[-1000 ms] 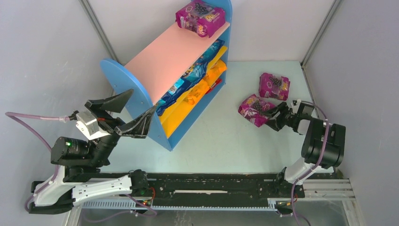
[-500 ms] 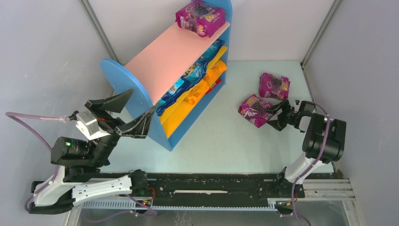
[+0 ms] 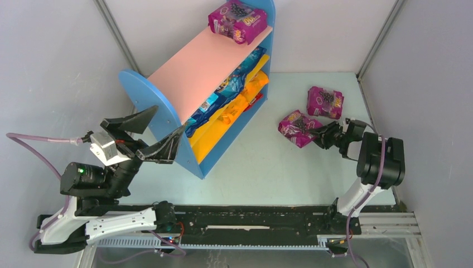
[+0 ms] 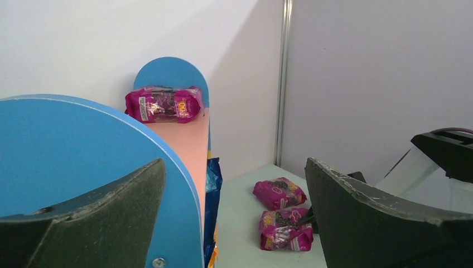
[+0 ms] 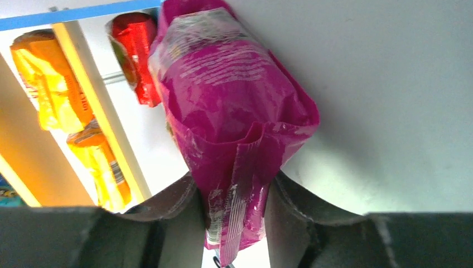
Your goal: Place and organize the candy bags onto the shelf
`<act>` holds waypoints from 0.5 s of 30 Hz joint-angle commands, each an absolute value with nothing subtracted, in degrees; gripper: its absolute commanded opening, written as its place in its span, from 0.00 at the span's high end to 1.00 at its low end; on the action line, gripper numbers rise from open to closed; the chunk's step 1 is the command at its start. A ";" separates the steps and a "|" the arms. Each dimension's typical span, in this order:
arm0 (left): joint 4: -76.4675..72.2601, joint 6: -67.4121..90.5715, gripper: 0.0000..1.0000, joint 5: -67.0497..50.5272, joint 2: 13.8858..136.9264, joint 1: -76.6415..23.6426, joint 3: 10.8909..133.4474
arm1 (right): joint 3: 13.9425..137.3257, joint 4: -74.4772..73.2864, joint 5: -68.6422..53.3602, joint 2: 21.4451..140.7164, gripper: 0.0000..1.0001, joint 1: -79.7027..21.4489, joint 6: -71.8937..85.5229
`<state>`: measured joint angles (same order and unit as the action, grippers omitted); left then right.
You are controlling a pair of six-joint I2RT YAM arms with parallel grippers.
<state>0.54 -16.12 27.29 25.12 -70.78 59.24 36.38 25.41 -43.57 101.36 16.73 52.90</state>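
Observation:
My right gripper [image 3: 320,134] is shut on the sealed end of a purple candy bag [image 3: 295,127], which lies low on the table right of the shelf; in the right wrist view the bag [image 5: 234,111] sits pinched between my fingers [image 5: 237,218]. A second purple bag [image 3: 325,101] lies just behind it. A third purple bag [image 3: 237,21] lies at the far end of the shelf's pink top board [image 3: 195,70]. Blue bags [image 3: 231,84] and orange bags [image 3: 237,106] fill the lower boards. My left gripper [image 3: 150,134] is open and empty, in front of the shelf's near blue side panel [image 4: 83,156].
Grey walls enclose the table on the left, back and right. The right wall stands close behind my right arm [image 3: 382,162]. A red bag [image 5: 134,56] shows on the lowest board. Bare table lies between the shelf and the two floor bags.
My right gripper has shifted slightly left and away, carrying the near purple bag with it. The left arm has not moved.

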 commanded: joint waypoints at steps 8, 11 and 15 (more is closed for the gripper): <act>-0.38 -15.78 0.00 27.19 25.77 -70.49 58.77 | 28.71 43.24 -47.81 89.63 0.69 16.79 64.91; -0.39 -15.34 0.00 26.77 25.44 -70.49 58.82 | 27.19 41.82 -48.25 84.32 0.70 16.71 65.81; -0.43 -14.90 0.00 26.68 24.93 -70.49 58.88 | 27.03 34.13 -48.07 74.31 0.74 16.32 64.96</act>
